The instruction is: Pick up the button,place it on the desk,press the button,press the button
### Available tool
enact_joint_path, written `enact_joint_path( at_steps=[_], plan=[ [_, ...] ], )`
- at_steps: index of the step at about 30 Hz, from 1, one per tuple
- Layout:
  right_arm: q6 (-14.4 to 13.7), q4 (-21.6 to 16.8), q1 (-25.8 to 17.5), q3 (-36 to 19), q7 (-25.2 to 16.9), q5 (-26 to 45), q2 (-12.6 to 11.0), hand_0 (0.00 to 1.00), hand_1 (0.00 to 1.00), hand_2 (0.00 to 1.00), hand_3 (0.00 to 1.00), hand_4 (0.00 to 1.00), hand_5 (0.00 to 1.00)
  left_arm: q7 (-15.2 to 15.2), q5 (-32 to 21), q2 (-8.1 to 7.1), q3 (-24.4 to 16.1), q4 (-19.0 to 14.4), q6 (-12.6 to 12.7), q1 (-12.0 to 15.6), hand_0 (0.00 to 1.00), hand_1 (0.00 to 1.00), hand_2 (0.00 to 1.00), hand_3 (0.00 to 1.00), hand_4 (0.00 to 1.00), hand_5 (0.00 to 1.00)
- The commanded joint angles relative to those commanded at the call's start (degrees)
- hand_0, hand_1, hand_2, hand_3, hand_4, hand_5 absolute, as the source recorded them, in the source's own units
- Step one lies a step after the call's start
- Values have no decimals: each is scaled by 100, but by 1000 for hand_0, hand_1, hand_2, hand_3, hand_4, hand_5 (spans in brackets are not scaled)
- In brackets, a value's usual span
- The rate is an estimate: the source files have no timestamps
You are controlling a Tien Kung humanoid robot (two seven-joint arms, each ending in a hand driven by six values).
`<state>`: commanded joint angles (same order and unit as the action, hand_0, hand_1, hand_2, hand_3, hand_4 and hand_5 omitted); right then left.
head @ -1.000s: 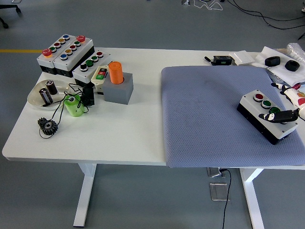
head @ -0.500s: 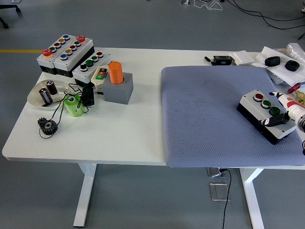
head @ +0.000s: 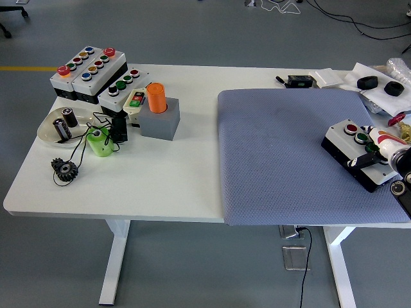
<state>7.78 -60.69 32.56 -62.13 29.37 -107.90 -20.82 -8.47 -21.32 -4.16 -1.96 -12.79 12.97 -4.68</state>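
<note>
one button box (head: 352,145) on grey mat (head: 282,154), right robot hand (head: 380,149) seemingly gripping it, four buttons

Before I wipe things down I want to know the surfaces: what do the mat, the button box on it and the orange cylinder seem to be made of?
Mat: likely woven fabric or foam; matte blue-grey with a dotted weave texture.
Button box: probably hard plastic; smooth pale lid, black base, glossy red and green caps.
Orange cylinder: looks like smooth matte plastic, uniform colour; uncertain.
</note>
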Motion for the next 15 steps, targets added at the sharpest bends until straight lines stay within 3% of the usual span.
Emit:
enact_joint_path(
  at_steps=[1, 2, 7, 8, 13, 14, 15],
  plan=[
    [29, 27, 23, 59, 6, -45, -13, 815, 767, 780, 918, 894, 163, -7, -15, -2, 11, 0, -2, 0, 743, 823, 832, 705, 481, 998],
    [50, 47, 42, 105, 11, -77, -23, 611, 576, 604, 803, 846, 89, -12, -26, -3, 20, 1, -3, 0, 741, 821, 830, 705, 482, 998],
    [173, 116, 186, 448, 14, -397, -123, 611, 576, 604, 803, 846, 89, -36, -84, -11, 59, 1, -8, -11, 741, 821, 830, 705, 482, 998],
    [159, 136, 232, 552, 31, -453, -153, 404, 373, 445, 577, 658, 2, -43, -106, -14, 72, 2, -10, -16, 740, 820, 829, 704, 485, 998],
    [74, 217, 330, 785, 72, -440, -228, 404, 373, 445, 577, 658, 2, -54, -144, -15, 91, 6, -10, -29, 740, 820, 829, 704, 485, 998],
    [-20, 238, 337, 817, 87, -364, -246, 354, 281, 383, 485, 522, 2, -57, -158, -16, 103, 6, -11, -31, 738, 819, 828, 703, 483, 998],
    [-177, 259, 342, 846, 102, -254, -263, 354, 281, 383, 485, 522, 2, -61, -172, -17, 114, 6, -12, -32, 738, 819, 828, 703, 483, 998]
  ],
)
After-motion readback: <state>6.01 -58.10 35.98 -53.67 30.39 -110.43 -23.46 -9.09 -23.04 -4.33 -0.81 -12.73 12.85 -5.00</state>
